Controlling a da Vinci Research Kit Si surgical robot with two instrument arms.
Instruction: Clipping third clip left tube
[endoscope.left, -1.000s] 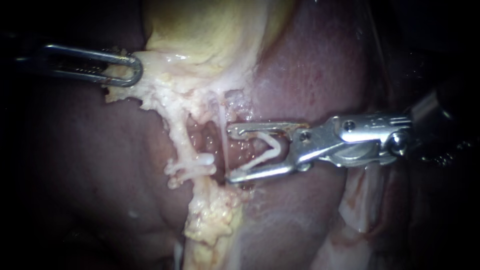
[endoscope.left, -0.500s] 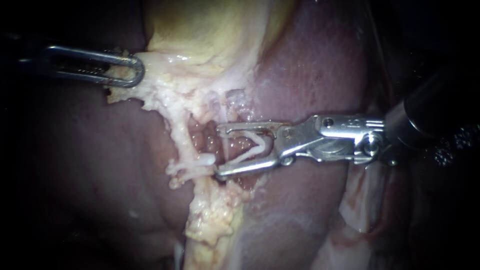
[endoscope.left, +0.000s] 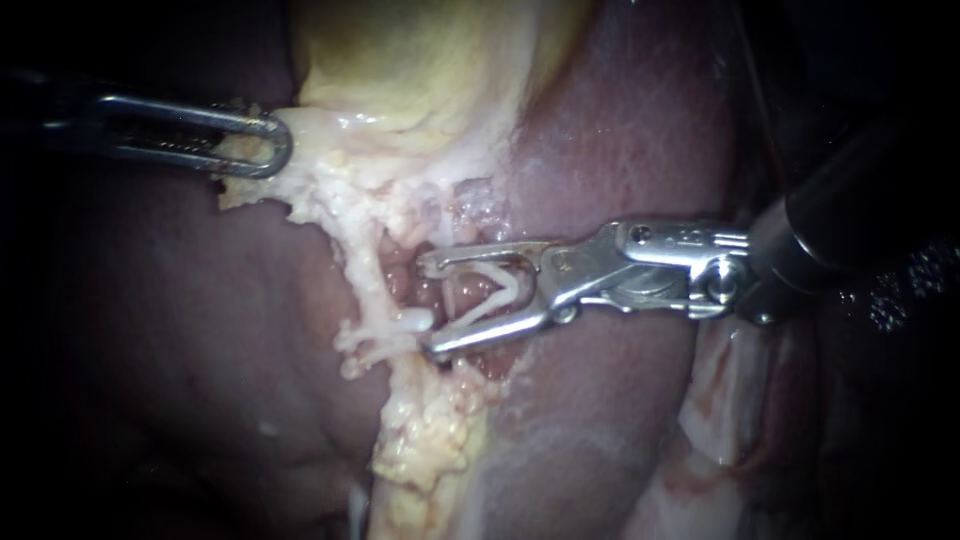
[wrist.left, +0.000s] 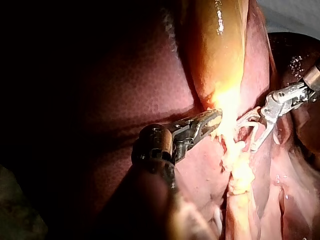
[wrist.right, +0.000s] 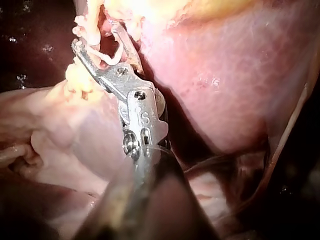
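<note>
Endoscope view: left tool (endoscope.left: 262, 145) clenched on gallbladder (endoscope.left: 400, 80) edge. Right tool (endoscope.left: 427, 306), jaws spread, grasping white clip (endoscope.left: 503, 292) between them; tips just beside pale tube (endoscope.left: 368, 285), over liver (endoscope.left: 620, 130).

Left tube (endoscope.left: 363, 272), a cream cord descending from the gallbladder (endoscope.left: 420, 60) and bearing a white seated clip (endoscope.left: 408, 321) low down; the V-shaped white open clip (endoscope.left: 497, 293), carried by the right instrument (endoscope.left: 425, 308), lies just beside it, legs toward it.

L instrument (endoscope.left: 270, 145) on gallbladder (endoscope.left: 430, 70) edge, liver (endoscope.left: 620, 130) behind; R instrument (endoscope.left: 428, 307) w/ clip (endoscope.left: 505, 290) beside tube (endoscope.left: 447, 300), below gallbladder.
</note>
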